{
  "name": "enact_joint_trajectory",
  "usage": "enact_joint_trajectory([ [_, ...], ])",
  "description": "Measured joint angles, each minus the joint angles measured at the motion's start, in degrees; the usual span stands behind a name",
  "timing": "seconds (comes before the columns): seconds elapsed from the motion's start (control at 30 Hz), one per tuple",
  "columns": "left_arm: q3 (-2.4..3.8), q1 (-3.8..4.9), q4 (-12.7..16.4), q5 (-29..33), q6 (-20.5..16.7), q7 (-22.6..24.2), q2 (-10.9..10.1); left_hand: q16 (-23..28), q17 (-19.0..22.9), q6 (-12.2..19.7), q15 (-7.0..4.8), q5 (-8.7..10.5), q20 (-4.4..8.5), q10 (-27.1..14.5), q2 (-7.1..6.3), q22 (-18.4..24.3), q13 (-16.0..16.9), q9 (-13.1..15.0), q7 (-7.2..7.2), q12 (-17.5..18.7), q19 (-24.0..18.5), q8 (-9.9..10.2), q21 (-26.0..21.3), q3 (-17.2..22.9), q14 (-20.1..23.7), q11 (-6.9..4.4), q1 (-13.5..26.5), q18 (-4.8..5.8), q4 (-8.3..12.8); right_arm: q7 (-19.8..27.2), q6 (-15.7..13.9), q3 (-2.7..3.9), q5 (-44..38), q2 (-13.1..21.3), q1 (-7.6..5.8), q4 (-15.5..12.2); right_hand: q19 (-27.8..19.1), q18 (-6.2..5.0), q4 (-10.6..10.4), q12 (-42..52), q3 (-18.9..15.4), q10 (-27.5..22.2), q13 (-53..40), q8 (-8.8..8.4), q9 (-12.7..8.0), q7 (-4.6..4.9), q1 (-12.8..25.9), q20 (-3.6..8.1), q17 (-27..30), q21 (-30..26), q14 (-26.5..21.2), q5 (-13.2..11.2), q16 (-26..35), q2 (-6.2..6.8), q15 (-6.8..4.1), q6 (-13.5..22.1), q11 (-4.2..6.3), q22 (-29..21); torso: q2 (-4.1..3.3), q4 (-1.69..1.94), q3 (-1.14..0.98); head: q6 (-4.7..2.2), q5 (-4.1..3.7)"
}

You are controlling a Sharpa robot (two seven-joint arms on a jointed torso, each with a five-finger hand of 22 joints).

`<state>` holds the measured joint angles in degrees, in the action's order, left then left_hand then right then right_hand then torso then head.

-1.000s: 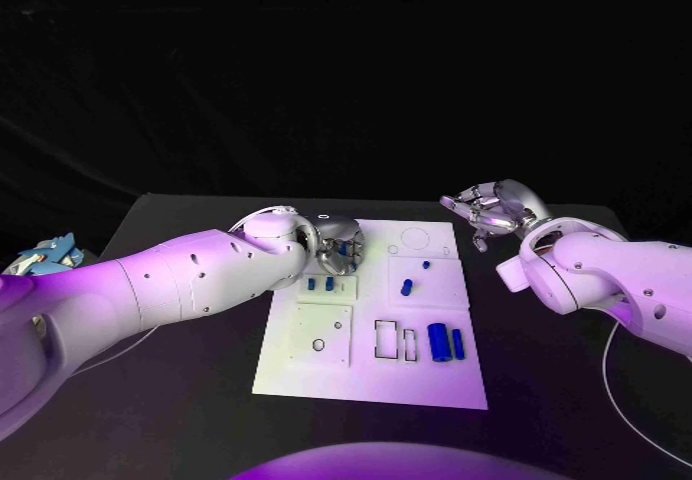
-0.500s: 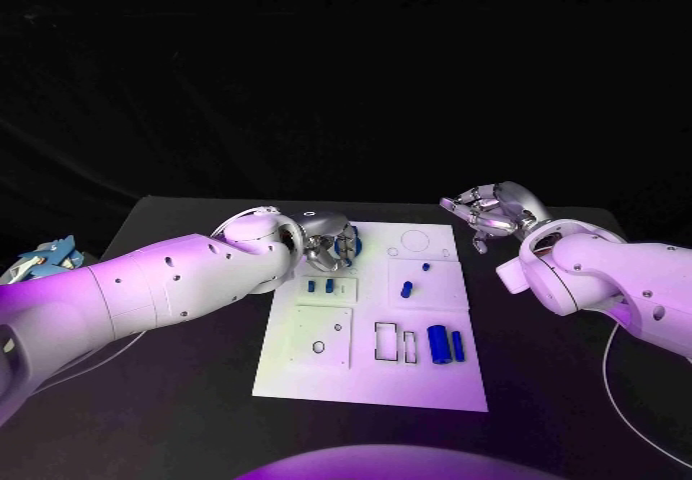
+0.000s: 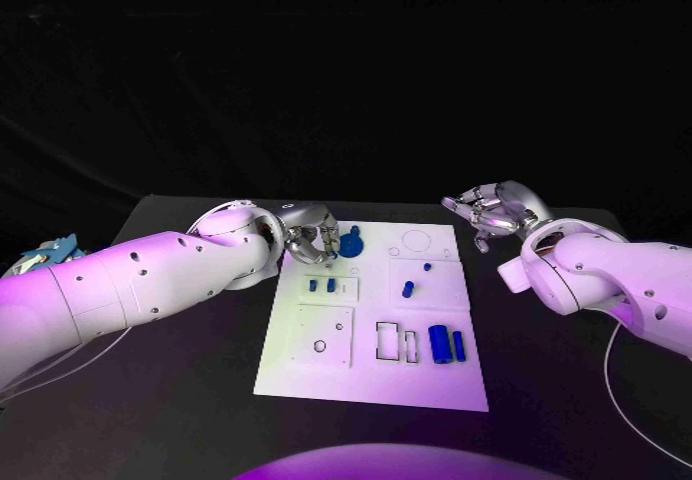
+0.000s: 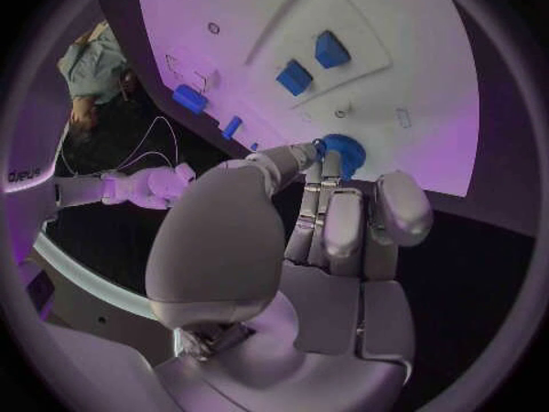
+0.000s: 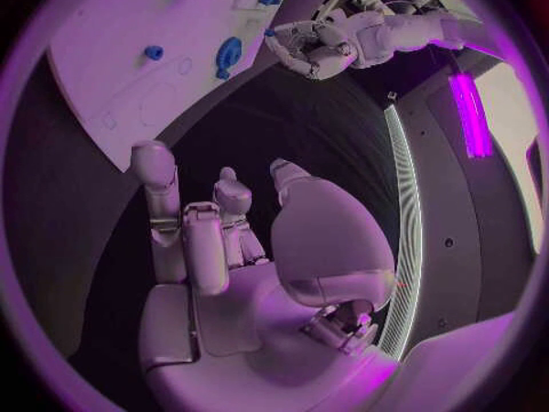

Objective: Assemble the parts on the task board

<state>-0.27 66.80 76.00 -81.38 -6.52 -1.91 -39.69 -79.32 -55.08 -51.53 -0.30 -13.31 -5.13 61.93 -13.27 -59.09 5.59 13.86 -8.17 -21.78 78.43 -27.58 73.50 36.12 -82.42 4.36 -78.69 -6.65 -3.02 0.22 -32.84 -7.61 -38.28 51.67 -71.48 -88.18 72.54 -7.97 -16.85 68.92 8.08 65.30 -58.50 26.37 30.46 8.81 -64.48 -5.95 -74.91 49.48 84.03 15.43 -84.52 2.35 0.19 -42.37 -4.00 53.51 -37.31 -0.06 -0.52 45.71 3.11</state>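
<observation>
Now, from the head view, the task board (image 3: 372,320) lies in the middle of the black table (image 3: 173,380). The left hand (image 3: 307,241) is at the board's far left corner, just beside a round blue part (image 3: 351,241) that stands on the board there. 2 small blue blocks (image 3: 320,285) lie lower on the board, and 2 blue cylinders (image 3: 446,343) lie near its right edge. The right hand (image 3: 488,211) hangs beyond the board's far right corner, apart from it, with fingers curled and nothing between them.

From the left wrist view, the left hand (image 4: 332,238) reaches to the round blue part (image 4: 341,152); its fingertips (image 4: 324,160) are above and beside the part, not touching it. The 2 small blue blocks (image 4: 312,63) are on the board (image 4: 424,82) farther away.

From the right wrist view, the right hand (image 5: 223,238) is over the dark table with its fingers bent inward, holding nothing. The board (image 5: 126,37) and the left hand (image 5: 306,44) are well apart from it.
</observation>
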Motion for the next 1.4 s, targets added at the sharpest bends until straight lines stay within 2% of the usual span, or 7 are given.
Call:
enact_joint_trajectory([
  [0.27,-0.10,-0.02,-0.65,-0.08,2.10,-1.12,-0.24,0.00,0.00,-0.20,0.00,0.00,0.00,0.25,0.23,0.00,0.00,0.00,0.20,0.00,0.00,0.00,0.00,-0.15,0.00,-0.17,0.23,0.00,-0.15,0.00,0.00,0.00,0.00,-0.01,0.02,0.01,0.00,0.00,0.00,0.00,0.00,0.00,0.00,0.00,0.00,0.00,0.00,0.00,0.00,0.00,0.00,0.00,0.00,0.00,0.00,0.00,0.00,0.00,-0.03,-0.08,-0.04,0.02,0.27],
  [0.73,-0.28,-0.18,-1.55,-1.82,4.75,-2.57,0.68,0.00,-0.01,-0.20,0.00,0.00,0.00,0.25,0.23,0.14,0.00,0.00,0.20,0.28,0.00,-0.01,0.00,-0.15,0.00,-0.17,0.23,-0.01,-0.15,0.00,0.00,0.00,0.01,0.05,0.06,-0.02,0.00,0.00,0.00,0.00,0.00,0.00,0.00,0.00,0.00,0.00,0.00,0.00,0.00,0.00,0.00,0.00,0.00,0.00,0.00,0.00,0.00,0.00,-0.11,-0.20,-0.14,0.10,0.35],
  [1.4,-0.34,-0.14,-2.18,-2.32,6.20,-3.35,1.63,0.00,-0.01,-0.39,0.00,0.00,0.00,0.45,0.23,0.46,-0.07,0.00,0.41,0.52,0.00,0.29,0.00,-0.15,0.00,-0.38,0.23,-0.01,-0.15,0.00,-0.02,0.00,0.01,0.08,0.06,-0.08,0.00,0.00,0.00,0.00,0.00,0.00,0.00,0.00,0.01,0.00,0.00,0.00,-0.04,0.00,0.00,0.00,0.00,0.00,0.00,0.00,0.00,0.00,-0.09,-0.13,-0.07,0.20,0.24],
])
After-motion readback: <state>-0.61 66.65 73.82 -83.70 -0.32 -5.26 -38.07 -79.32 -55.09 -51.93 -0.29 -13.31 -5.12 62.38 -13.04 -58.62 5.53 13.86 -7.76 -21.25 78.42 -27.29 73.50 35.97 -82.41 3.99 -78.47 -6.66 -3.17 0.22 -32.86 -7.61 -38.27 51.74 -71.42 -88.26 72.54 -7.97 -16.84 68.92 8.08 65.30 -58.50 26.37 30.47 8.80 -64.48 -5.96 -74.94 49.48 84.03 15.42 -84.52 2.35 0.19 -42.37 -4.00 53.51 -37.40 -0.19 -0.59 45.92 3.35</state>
